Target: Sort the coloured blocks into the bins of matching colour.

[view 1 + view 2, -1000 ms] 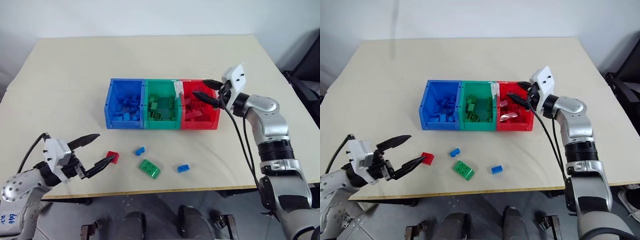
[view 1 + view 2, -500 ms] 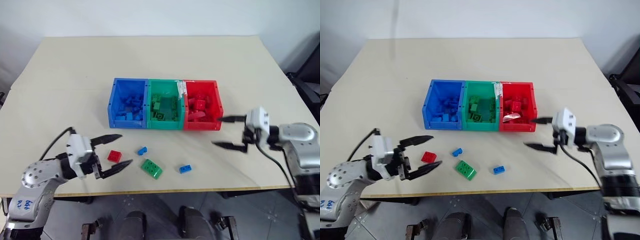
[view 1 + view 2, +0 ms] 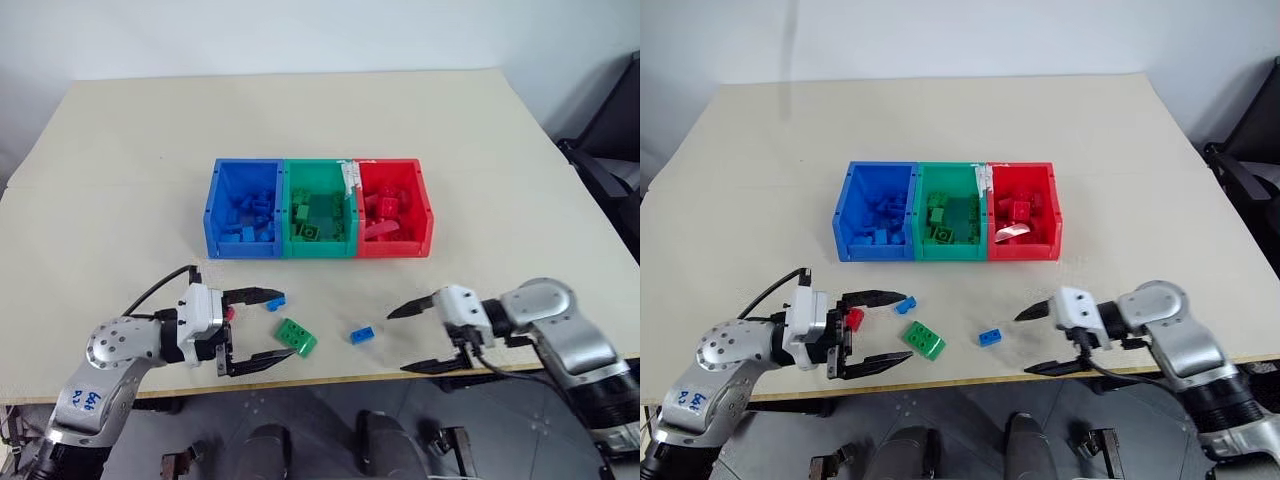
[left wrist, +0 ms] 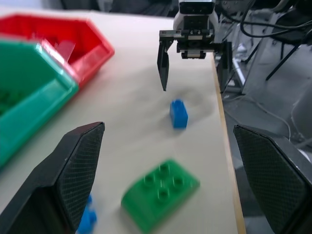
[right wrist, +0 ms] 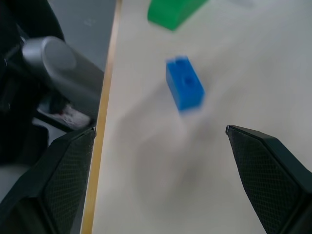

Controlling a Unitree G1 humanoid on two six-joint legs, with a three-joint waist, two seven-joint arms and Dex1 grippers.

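Blue brick [image 3: 363,334] lying between spread-open left gripper [image 3: 268,326] and spread-open right gripper [image 3: 412,338]; red brick [image 3: 853,318], behind left fingers, unseen from wrist views.

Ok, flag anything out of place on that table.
Four bricks lie loose on the table in front of the bins rather than inside: a red one, two blue and a green one. Nothing looks damaged, but one blue brick is tipped on its side.

Likely a lab: bare table [image 3: 300,120], cables [image 4: 263,29] beyond it.
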